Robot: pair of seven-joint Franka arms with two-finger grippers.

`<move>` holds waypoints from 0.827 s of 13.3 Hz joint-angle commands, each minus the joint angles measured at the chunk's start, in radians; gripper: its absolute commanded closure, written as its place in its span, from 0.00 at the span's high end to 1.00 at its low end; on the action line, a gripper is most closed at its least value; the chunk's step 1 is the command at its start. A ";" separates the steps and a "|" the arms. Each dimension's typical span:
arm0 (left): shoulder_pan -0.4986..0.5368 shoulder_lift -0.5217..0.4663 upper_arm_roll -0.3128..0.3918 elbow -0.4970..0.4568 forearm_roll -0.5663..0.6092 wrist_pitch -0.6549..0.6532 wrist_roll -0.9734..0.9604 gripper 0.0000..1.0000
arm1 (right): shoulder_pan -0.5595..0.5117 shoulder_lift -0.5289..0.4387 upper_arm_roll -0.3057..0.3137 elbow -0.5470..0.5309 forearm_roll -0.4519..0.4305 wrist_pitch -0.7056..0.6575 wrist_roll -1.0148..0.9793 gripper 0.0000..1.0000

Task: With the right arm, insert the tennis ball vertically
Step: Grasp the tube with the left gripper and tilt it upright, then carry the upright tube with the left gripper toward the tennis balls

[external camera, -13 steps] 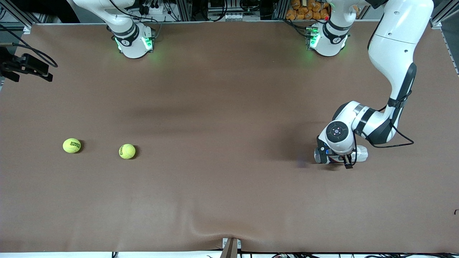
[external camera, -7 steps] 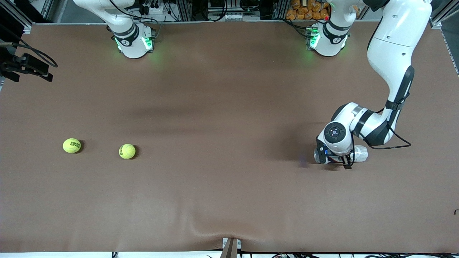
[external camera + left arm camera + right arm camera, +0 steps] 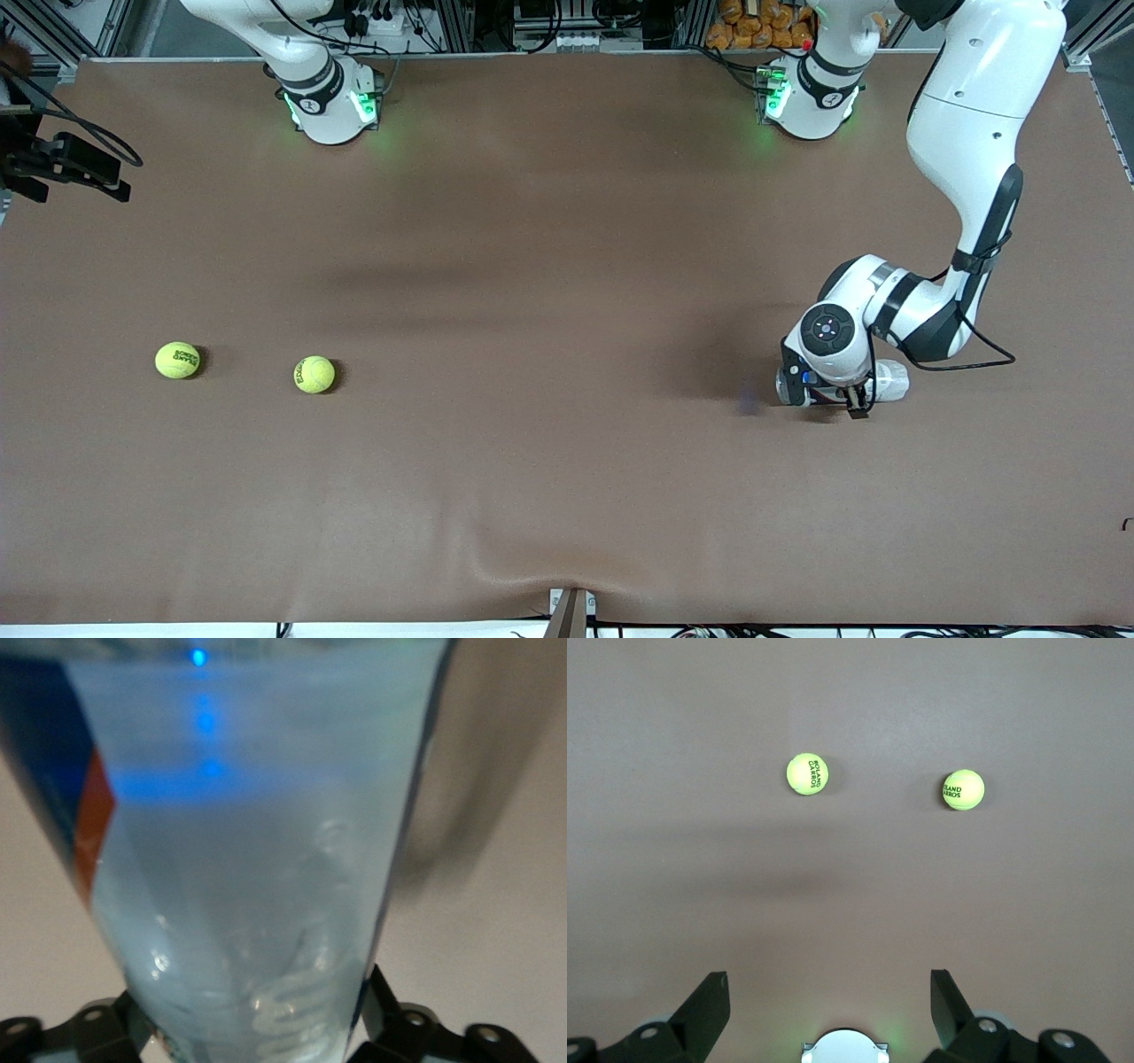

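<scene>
Brown mat covering the table (image 3: 567, 266), rack clutter showing along the robots' edge. Toward the right arm's end, two tennis balls lying well apart on the mat: the outer tennis ball (image 3: 177, 360), then the inner tennis ball (image 3: 314, 374). Right gripper (image 3: 829, 1005) hanging high over the table with fingers spread, holding nothing; that arm is waiting. Toward the left arm's end, the left gripper (image 3: 828, 394) is sitting low on the mat with its fingers straddling a clear plastic tube (image 3: 239, 859) lying on its side; a firm hold cannot be confirmed. Risks: the slick tube slipping or rolling during lifting; a tilted tube making the vertical drop miss; a ball rolling off when nudged.
</scene>
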 commanded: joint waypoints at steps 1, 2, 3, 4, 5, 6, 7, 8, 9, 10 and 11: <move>-0.009 0.015 0.000 0.021 0.028 0.004 -0.009 0.82 | -0.006 -0.027 0.002 -0.022 0.014 -0.001 0.003 1.00; -0.009 0.015 0.000 0.021 0.028 0.004 -0.009 0.82 | -0.006 -0.027 0.003 -0.022 0.014 -0.001 0.003 1.00; -0.009 0.013 0.000 0.021 0.028 0.004 -0.007 0.82 | -0.006 -0.027 0.004 -0.022 0.014 -0.001 0.003 1.00; -0.009 0.012 0.000 0.021 0.028 0.004 -0.007 0.82 | -0.005 -0.027 0.004 -0.022 0.014 -0.001 0.003 1.00; -0.009 0.012 0.000 0.021 0.028 0.004 -0.006 0.81 | -0.005 -0.027 0.004 -0.022 0.014 -0.001 0.003 1.00; -0.009 0.012 0.000 0.021 0.028 0.004 -0.004 0.80 | -0.005 -0.027 0.004 -0.022 0.014 -0.001 0.003 1.00; -0.009 0.012 0.000 0.021 0.028 0.004 -0.001 0.79 | -0.005 -0.027 0.002 -0.022 0.014 -0.002 0.003 1.00; -0.009 0.012 0.000 0.022 0.028 0.004 -0.001 0.78 | -0.005 -0.027 0.003 -0.022 0.014 -0.005 0.003 1.00; -0.009 0.012 0.000 0.022 0.028 0.004 0.002 0.74 | -0.005 -0.027 0.004 -0.022 0.014 -0.005 0.003 1.00; -0.010 0.012 0.000 0.025 0.028 0.004 0.002 0.69 | -0.005 -0.027 0.004 -0.022 0.014 -0.005 0.003 1.00; -0.010 0.012 0.000 0.025 0.028 0.004 0.002 0.68 | -0.005 -0.027 0.004 -0.022 0.014 -0.007 0.003 1.00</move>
